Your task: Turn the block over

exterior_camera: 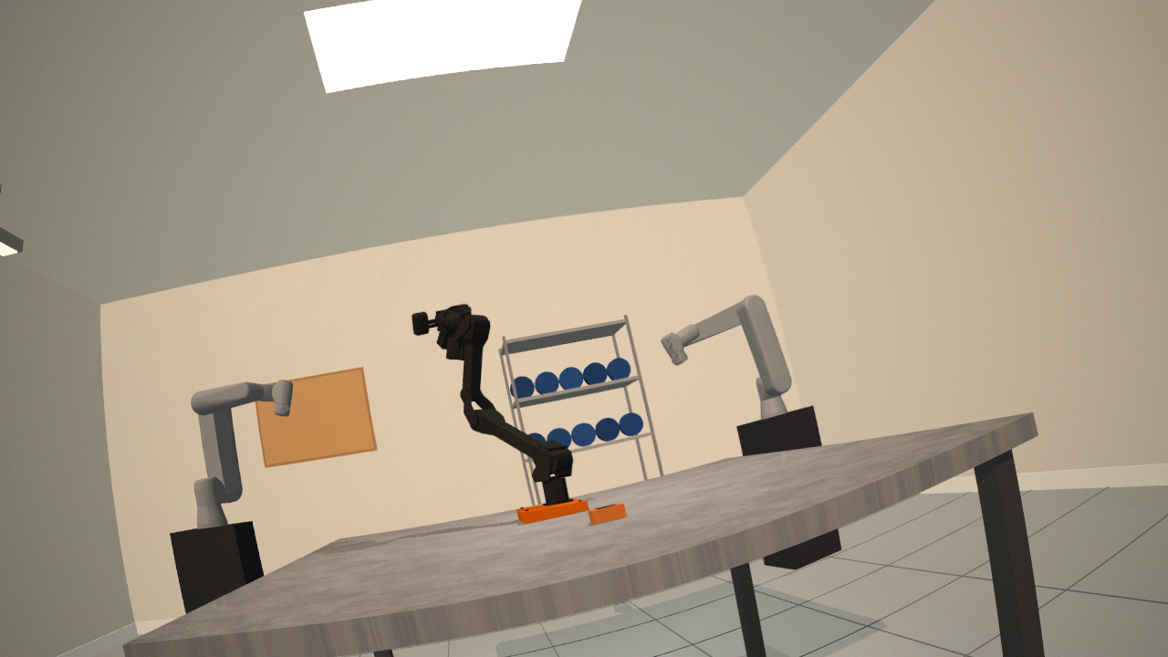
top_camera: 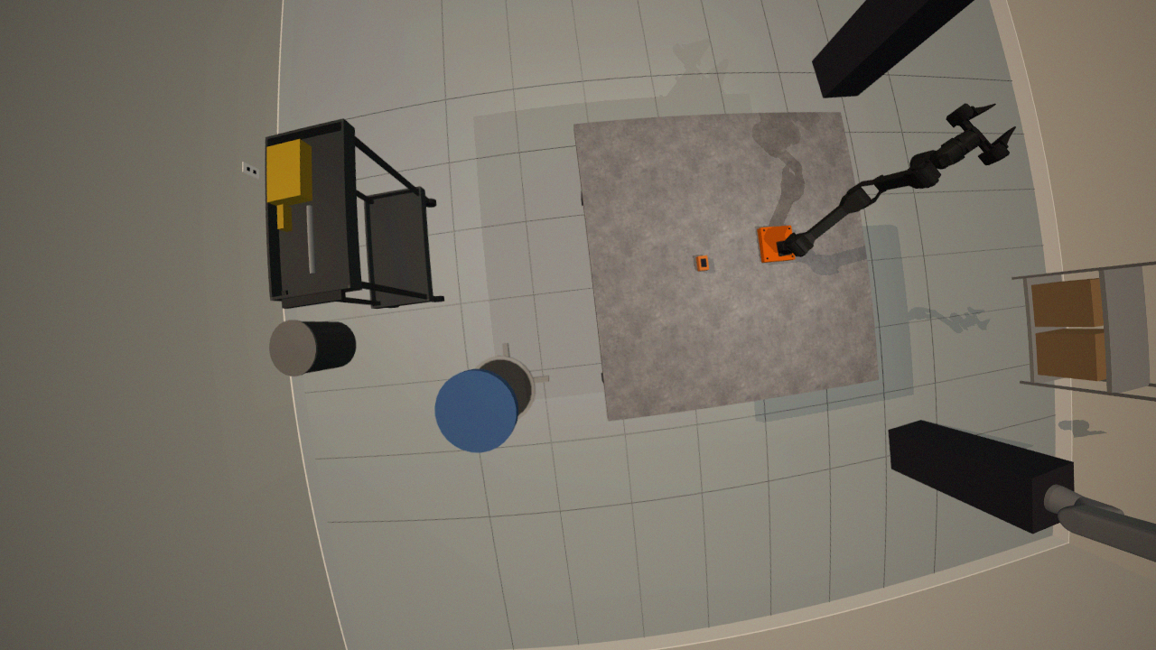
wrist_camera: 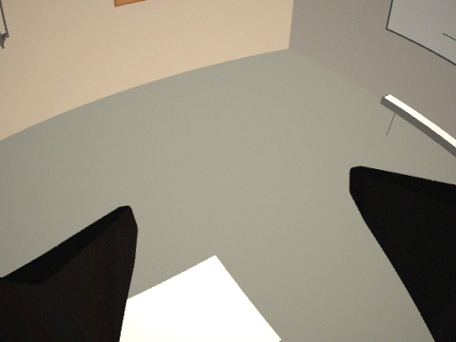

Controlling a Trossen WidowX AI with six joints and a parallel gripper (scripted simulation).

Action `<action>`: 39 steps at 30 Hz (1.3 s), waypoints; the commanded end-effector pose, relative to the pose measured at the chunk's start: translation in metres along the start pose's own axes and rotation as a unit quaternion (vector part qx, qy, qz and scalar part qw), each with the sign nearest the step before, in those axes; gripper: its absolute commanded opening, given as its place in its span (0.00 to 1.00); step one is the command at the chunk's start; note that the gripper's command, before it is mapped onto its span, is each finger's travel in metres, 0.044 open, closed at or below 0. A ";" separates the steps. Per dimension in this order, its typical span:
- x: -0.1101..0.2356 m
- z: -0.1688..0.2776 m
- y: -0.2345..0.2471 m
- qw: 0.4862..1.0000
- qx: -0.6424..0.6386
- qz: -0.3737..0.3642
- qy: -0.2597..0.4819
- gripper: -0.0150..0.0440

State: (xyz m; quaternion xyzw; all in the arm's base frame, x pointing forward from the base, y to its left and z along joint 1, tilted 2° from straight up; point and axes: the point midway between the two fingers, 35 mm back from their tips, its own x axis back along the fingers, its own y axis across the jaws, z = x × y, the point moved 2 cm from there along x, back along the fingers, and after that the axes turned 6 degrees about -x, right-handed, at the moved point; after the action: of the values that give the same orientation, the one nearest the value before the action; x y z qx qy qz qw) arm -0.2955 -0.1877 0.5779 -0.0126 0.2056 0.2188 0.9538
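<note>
The block is small and orange and lies flat on the grey table. Its dark marked side faces up. It sits a short way from the arm's orange base plate. My gripper is open and empty. It is raised high above the table, far from the block, and points up at the ceiling. The wrist view shows the two dark fingers, the ceiling and a ceiling light, not the block.
Black pedestals stand off the table's corners, two with grey arms. A shelf with blue balls is at the back wall. A dark cart, a dark barrel and a blue stool stand on the floor.
</note>
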 end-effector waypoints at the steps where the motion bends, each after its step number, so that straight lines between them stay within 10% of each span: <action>1: 0.001 0.002 0.001 1.000 -0.001 -0.001 0.004 0.98; 14: 0.091 0.156 0.047 0.960 -0.034 -0.052 0.272 1.00; 39: 0.410 0.315 0.046 0.694 0.043 -0.100 0.712 1.00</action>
State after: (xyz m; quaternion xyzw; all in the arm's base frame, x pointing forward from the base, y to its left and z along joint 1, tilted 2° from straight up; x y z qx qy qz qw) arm 0.1011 0.0476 0.7183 -0.1462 0.7941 0.0492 0.5879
